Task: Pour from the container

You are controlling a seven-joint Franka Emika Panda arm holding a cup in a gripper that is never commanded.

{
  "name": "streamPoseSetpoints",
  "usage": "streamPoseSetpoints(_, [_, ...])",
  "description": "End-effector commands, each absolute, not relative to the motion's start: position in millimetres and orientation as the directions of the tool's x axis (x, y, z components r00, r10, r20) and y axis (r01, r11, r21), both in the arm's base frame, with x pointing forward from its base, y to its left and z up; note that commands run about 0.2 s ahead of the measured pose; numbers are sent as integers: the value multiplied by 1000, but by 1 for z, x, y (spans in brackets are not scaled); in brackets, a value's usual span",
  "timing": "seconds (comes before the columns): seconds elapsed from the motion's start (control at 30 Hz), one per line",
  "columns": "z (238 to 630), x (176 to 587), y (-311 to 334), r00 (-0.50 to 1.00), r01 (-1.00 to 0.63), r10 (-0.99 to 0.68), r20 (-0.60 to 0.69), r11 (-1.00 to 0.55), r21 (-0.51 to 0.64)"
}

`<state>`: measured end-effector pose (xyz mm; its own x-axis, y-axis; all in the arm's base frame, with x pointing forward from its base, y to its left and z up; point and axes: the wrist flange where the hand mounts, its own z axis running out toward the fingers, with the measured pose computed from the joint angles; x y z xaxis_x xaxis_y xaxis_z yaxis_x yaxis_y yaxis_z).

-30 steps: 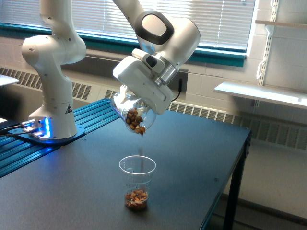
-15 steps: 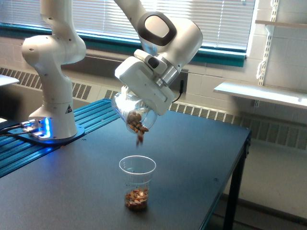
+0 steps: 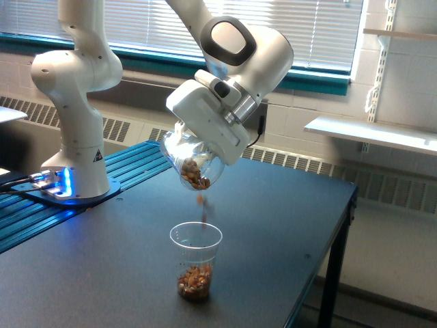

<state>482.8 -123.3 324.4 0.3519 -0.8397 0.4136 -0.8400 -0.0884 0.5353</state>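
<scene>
The pour is running! The jar (image 3: 193, 166) hangs tipped with its mouth down at about 5 o'clock, directly above the cup (image 3: 196, 262) standing on the dark table (image 3: 273, 225). A clump that was just leaving the rim half a second ago has dropped on, and now small brown pieces (image 3: 201, 200) fall in a thin line between rim and cup. The heap in the cup looks slightly higher, the load in the jar smaller. The gripper (image 3: 188, 147) is plainly visible above the jar, its fingers clamped around it, apparently firmly. The stream seems well aimed; some contents remain to go.
</scene>
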Motion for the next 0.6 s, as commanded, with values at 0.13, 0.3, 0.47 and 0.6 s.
streamPoseSetpoints(0.13, [326, 487, -119, 364, -832, -838, 406, -96, 546])
streamPoseSetpoints(0.3, [327, 488, -118, 366, -830, -837, 406, -95, 550])
streamPoseSetpoints(0.47, [326, 489, -118, 365, -828, -837, 406, -93, 553])
streamPoseSetpoints(0.6, [327, 489, -118, 367, -826, -837, 405, -93, 556])
